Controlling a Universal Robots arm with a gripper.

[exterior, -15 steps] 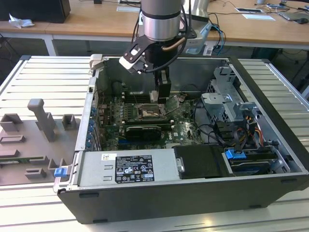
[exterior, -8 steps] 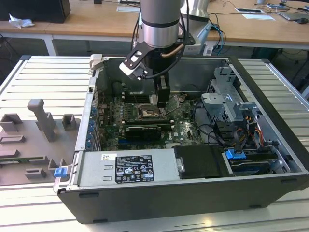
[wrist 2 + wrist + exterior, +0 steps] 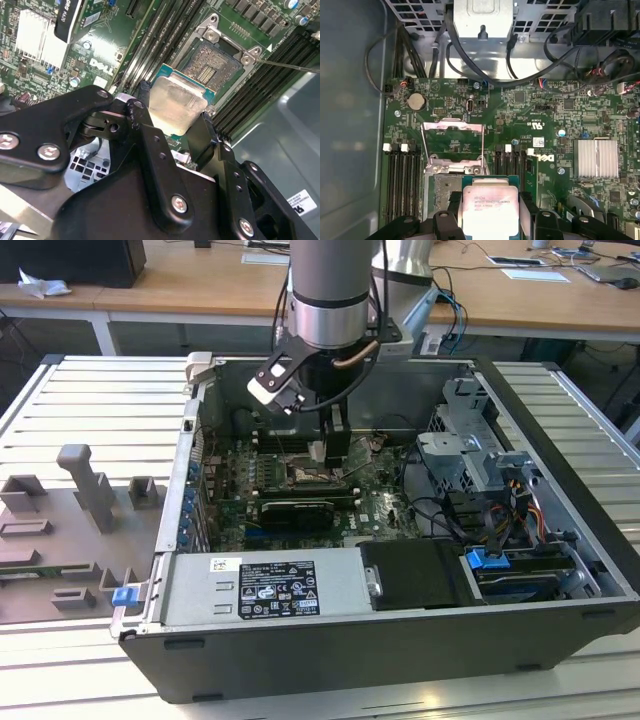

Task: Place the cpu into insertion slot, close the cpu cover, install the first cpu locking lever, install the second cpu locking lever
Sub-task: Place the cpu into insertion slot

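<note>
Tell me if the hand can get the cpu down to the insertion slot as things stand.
Probably yes. The hand holds the cpu close by the insertion slot, whose cpu cover stands swung open, and nothing shows lying over it.

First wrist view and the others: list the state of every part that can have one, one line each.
Black two-finger gripper: shut on the chip.
Silver-topped square cpu: gripped, held above the board, not seated.
Square dark insertion slot with silver rim: empty, contacts bare.
Thin silver cpu cover frame: swung up, open.
Black computer case: side open.
</note>
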